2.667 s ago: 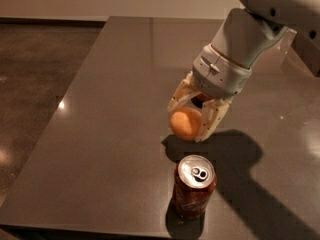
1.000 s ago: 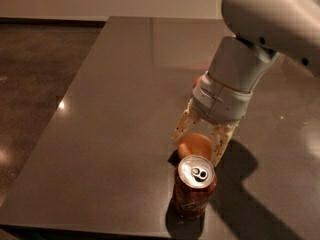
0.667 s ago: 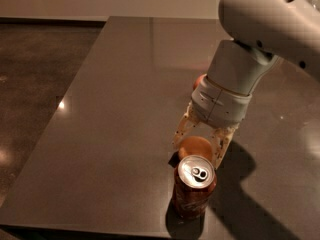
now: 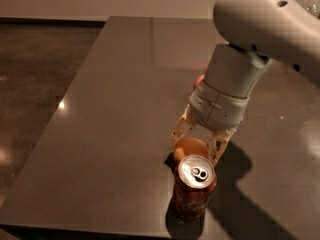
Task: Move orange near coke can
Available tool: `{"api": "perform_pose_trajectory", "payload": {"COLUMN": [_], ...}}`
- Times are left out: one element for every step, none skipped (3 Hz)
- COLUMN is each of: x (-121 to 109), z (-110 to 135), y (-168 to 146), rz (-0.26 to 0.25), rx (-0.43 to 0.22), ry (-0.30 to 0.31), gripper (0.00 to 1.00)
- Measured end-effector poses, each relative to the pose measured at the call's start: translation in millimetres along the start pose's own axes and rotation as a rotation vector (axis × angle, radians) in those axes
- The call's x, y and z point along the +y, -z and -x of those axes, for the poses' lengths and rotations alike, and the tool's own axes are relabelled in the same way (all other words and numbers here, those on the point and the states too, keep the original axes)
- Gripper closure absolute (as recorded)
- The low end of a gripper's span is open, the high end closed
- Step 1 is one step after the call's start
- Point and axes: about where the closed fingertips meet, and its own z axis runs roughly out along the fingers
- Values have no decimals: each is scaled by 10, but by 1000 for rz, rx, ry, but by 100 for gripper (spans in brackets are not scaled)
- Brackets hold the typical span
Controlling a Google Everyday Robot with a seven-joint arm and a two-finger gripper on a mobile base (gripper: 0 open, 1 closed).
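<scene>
The gripper (image 4: 194,151) hangs just behind the coke can (image 4: 194,186), pointing down at the worktop (image 4: 115,109). Its jaws are open around the orange (image 4: 190,146), one finger on each flank of the fruit. The orange sits directly behind the can, on the side away from the worktop's front edge and a shade to the can's left. It is so close that the can's silver top overlaps its lower part from where I stand.

The coming move turns on that closeness. The fruit is already beside the can, so what remains, I'd judge, is for the jaws to lift straight up. The finger on the can's right comes down very near the rim, and any drift toward the can could tip it. The can stands upright; the orange is round, so it has no long axis to mind. It might roll a little now that it is freed.

The underside of the orange is hidden by the can, so I cannot say whether fruit and can touch. Well behind the can, a small reddish shape (image 4: 199,80) peeks out from behind the wrist, too covered to name. The arm's upper part runs out of view.
</scene>
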Motion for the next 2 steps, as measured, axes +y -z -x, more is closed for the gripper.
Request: {"api": "perform_pose_trajectory", "payload": {"x": [-52, -52], "z": [-17, -17], "y": [0, 0], "rz": [-19, -19], "rx": [12, 12], "ry": [1, 1], "gripper": [0, 0]}}
